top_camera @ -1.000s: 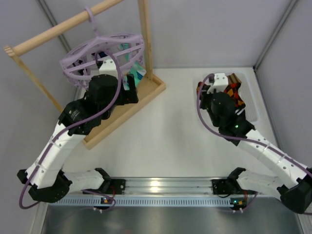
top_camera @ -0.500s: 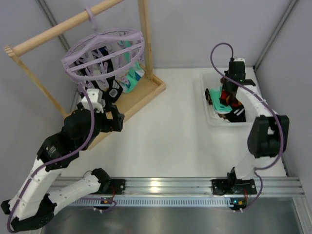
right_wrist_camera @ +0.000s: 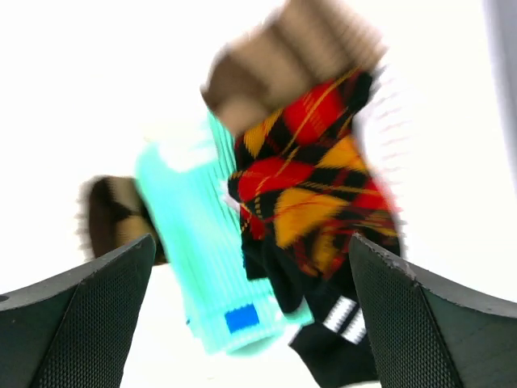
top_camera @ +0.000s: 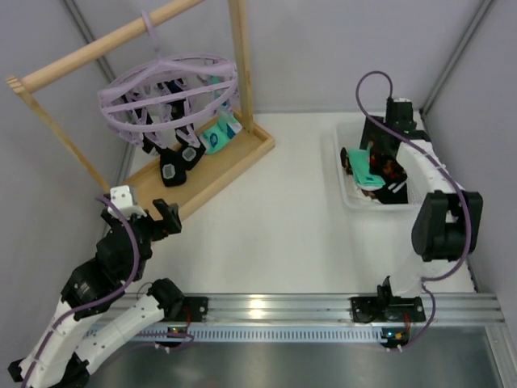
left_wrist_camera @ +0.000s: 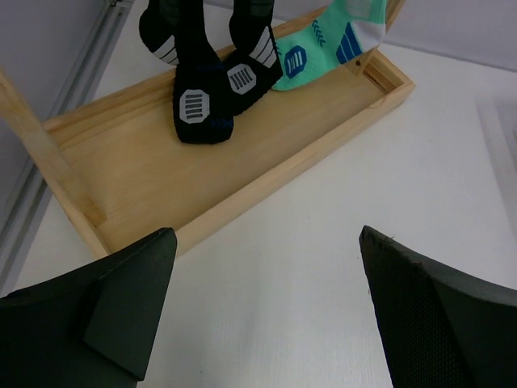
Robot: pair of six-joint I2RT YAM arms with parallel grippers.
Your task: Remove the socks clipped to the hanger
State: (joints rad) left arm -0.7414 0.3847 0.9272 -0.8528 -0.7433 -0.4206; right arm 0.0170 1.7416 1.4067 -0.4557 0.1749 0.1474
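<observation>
Nearest the camera, the rail carrying both arm bases runs along the table edge, well in front of the wooden frame's base. The left gripper hovers just off the near left end of that base. Its jaws are spread wide and hold nothing. In its wrist view the left gripper looks across bare table onto the base.

Above the base hang the socks that are still clipped. A pair of black socks with white marks dangles over its middle, and a teal-mint sock hangs toward its far right end, beside the upright post. From the left wrist, the black socks reach down to the base floor, though whether they touch it cannot be told. The mint sock lies partly behind them. They hang from the hanger, a lavender ring directly above the base, hooked on the sloping wooden rod.

Well to the right of the base, a pale bin holds loose socks. The right gripper points down over it, jaws wide apart and empty. Its wrist view is blurred. Between the right gripper fingers lie an argyle sock, a teal sock, a brown striped sock and a black sock.
</observation>
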